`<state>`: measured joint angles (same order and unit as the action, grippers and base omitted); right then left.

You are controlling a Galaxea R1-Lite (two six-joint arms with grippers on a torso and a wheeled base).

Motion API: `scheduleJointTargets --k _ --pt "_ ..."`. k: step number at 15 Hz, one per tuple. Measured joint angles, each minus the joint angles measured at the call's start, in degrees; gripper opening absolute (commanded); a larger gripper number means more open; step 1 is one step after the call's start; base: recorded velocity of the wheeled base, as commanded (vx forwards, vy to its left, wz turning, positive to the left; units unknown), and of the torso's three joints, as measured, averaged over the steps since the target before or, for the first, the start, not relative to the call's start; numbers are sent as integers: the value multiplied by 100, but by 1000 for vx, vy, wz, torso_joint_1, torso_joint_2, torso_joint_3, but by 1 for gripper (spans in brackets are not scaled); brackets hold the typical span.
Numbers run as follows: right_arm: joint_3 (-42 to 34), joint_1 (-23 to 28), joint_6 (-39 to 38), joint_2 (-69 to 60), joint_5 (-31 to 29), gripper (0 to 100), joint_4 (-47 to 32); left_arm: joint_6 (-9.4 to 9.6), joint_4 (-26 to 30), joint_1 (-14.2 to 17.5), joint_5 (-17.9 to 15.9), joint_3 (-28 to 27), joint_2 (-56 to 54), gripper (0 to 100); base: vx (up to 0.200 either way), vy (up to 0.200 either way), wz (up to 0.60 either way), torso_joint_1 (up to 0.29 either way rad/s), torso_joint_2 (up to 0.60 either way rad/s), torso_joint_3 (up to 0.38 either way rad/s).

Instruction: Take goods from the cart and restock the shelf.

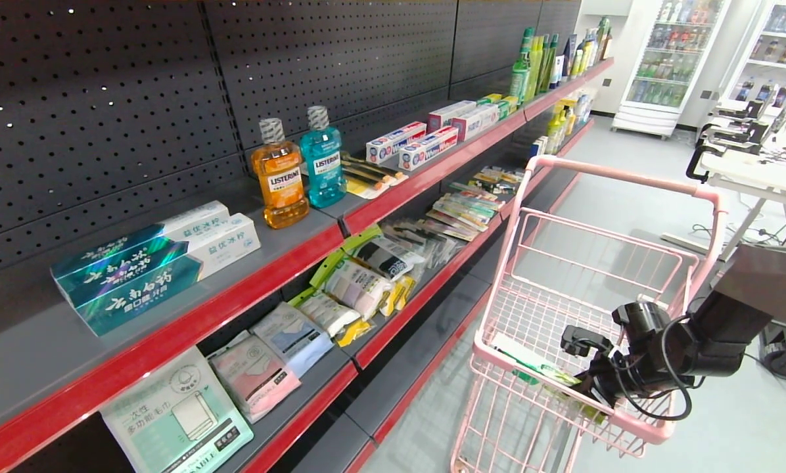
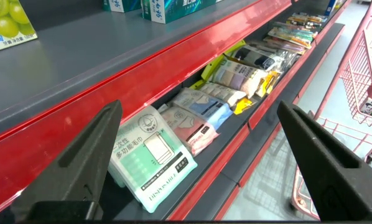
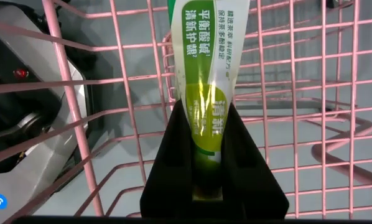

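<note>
The right tool (image 3: 206, 118) is pinching one end of a long green-and-white box (image 3: 208, 62). Its two dark fingers (image 3: 173, 155) press against the box's narrow sides, and the rest of the box runs straight out beyond the fingertips. Box and tool are both inside the pink wire cart (image 3: 68, 93), close to the basket's near corner. The box's face has a white upper part with green characters and a bright green band right at the pinch (the print is there, but it is not read off here).

The left tool (image 2: 198, 107) hangs with its fingers spread wide and nothing between them. Beyond it is the lower deck of the red-edged shelf (image 2: 192, 46), where a white-and-mint packet (image 2: 152, 152) leans directly ahead of the gap. More soft packets sit in a row farther along.

The upper deck is well away from the right tool. It holds adjacent teal boxes (image 1: 150, 263) with pale lettering, then an amber bottle (image 1: 280, 174) and a blue bottle (image 1: 323, 157) touching side by side, each with a dark-lettered label.
</note>
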<state>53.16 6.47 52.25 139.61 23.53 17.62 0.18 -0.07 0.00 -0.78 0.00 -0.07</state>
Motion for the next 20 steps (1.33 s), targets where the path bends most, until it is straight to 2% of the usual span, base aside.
scheduleJointTargets --k 4,9,14,17,20 --pt "-79 72 -202 -123 -27 0 -46 0 0 -2 0 0 0 100 0 0 0 0 0 0" --pt "265 444 -605 -573 -111 0 -13 0 0 0 0 0 0 100 0 0 0 0 0 0" --pt "430 581 -1268 -1141 -199 0 20 0 2 0 -1 0 0 100 0 0 0 0 0 0" --pt "664 494 -2154 -1631 -536 0 15 0 0 0 -1 0 0 100 0 0 0 0 0 0" --pt "819 140 -2860 -2265 -913 0 -10 0 0 0 0 0 0 100 0 0 0 0 0 0"
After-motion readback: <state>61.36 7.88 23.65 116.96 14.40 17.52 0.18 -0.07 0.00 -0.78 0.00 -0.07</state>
